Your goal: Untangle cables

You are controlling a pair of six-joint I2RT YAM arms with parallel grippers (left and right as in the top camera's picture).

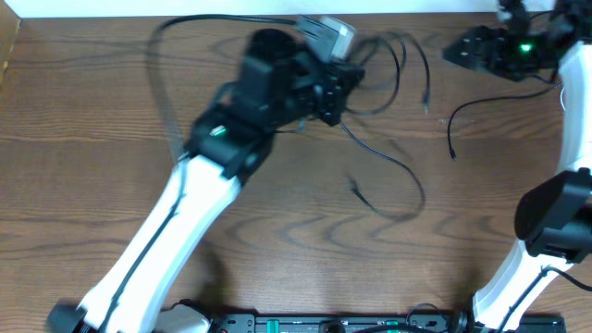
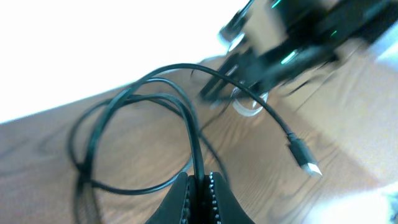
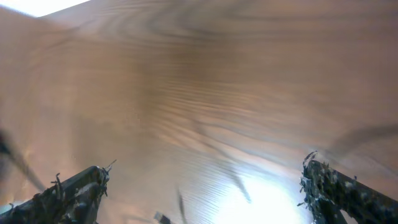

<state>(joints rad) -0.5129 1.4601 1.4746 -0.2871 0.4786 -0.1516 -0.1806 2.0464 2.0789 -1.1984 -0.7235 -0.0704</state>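
Note:
Thin black cables hang tangled above the wooden table. One cable point(image 1: 400, 57) loops just right of my left gripper point(image 1: 351, 85). A longer black cable point(image 1: 407, 171) curls toward the table's middle, and a third thin strand point(image 1: 450, 139) lies further right. In the left wrist view my left gripper point(image 2: 202, 186) is shut on a black cable point(image 2: 186, 118), which loops away to the left; a plug end point(image 2: 305, 158) hangs to the right. My right gripper point(image 1: 455, 54) sits at the far right, open; its fingers point(image 3: 74, 193) stand wide apart over the blurred table, with a small plug point(image 3: 163, 218) below.
The left arm point(image 1: 176, 231) stretches diagonally from the near left corner. The right arm's base point(image 1: 546, 222) stands at the near edge, right of the middle. A black rail point(image 1: 324, 324) runs along the near edge. The table's far edge point(image 1: 231, 17) lies just behind the cables.

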